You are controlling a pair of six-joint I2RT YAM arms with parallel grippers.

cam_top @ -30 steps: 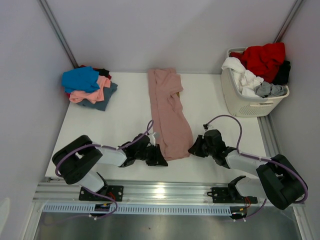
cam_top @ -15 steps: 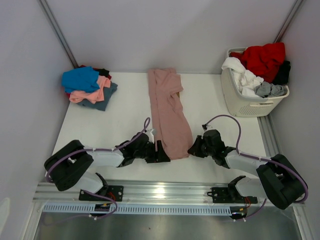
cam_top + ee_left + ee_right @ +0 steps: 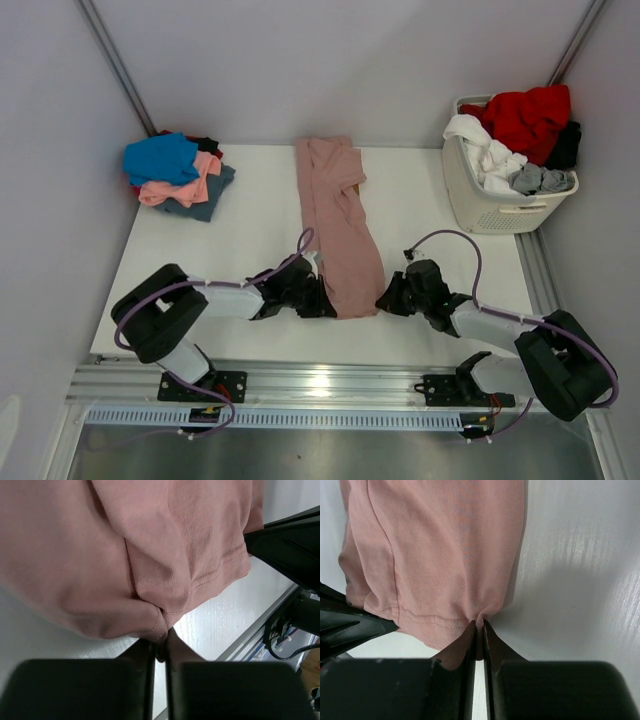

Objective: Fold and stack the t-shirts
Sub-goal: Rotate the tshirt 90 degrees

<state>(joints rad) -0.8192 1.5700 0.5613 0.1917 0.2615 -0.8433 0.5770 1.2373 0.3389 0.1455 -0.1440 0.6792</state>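
A dusty-pink t-shirt [image 3: 337, 220] lies as a long folded strip down the middle of the white table [image 3: 230, 250]. My left gripper [image 3: 322, 303] is shut on the strip's near left corner; the left wrist view shows pink cloth [image 3: 150, 565] pinched between the fingers [image 3: 181, 652]. My right gripper [image 3: 385, 298] is shut on the near right corner, its hem [image 3: 435, 570] bunched between the fingertips [image 3: 465, 640]. Folded t-shirts, blue on top of salmon and slate, form a stack [image 3: 178, 175] at the back left.
A white slatted laundry basket [image 3: 490, 205] at the back right holds red, white, grey and dark clothes. The metal rail [image 3: 320, 385] runs along the near table edge. Grey walls close in the back and sides.
My left gripper shut on the pink t-shirt's near left corner. The right gripper kept its grip and stayed put.
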